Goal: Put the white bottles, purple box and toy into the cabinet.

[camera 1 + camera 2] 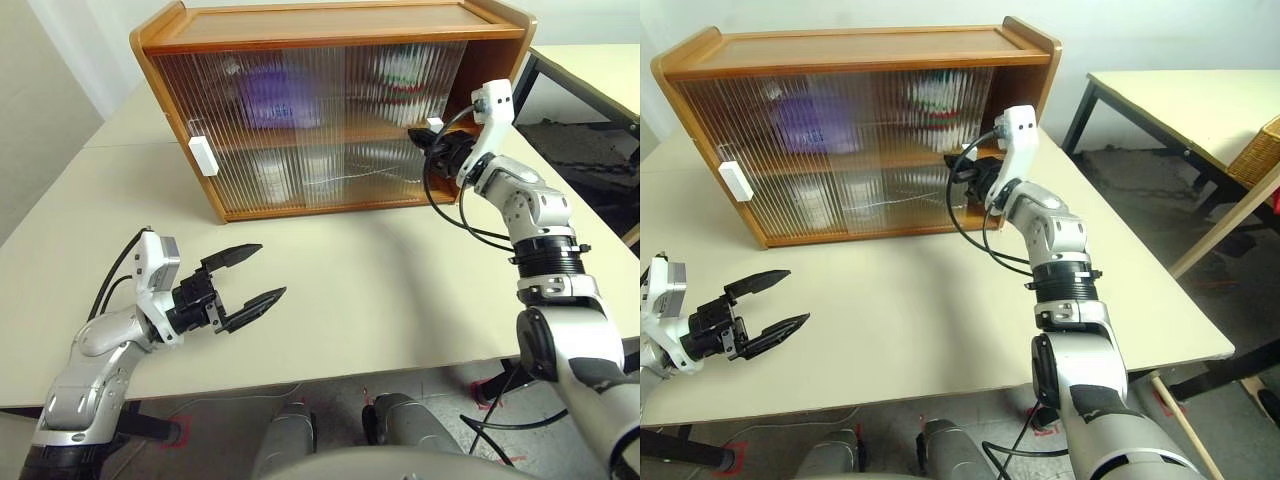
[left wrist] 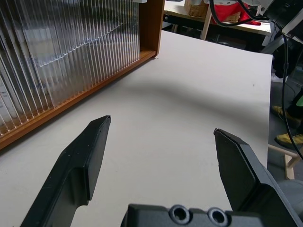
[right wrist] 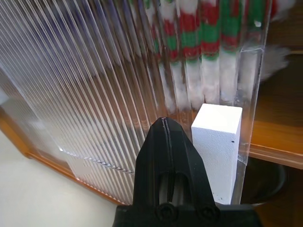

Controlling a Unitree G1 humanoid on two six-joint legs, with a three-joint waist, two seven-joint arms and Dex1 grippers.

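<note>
The cabinet (image 1: 330, 110) lies long side across the table; the pinched-together right gripper (image 3: 166, 130) sits just beside its white door handle (image 3: 217, 146); left gripper (image 1: 250, 275) spread apart.

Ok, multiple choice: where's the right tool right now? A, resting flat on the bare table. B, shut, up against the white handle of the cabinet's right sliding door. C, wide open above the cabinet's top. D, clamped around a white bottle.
B: the right tool is shut, its tip beside the white handle of the cabinet door.
</note>
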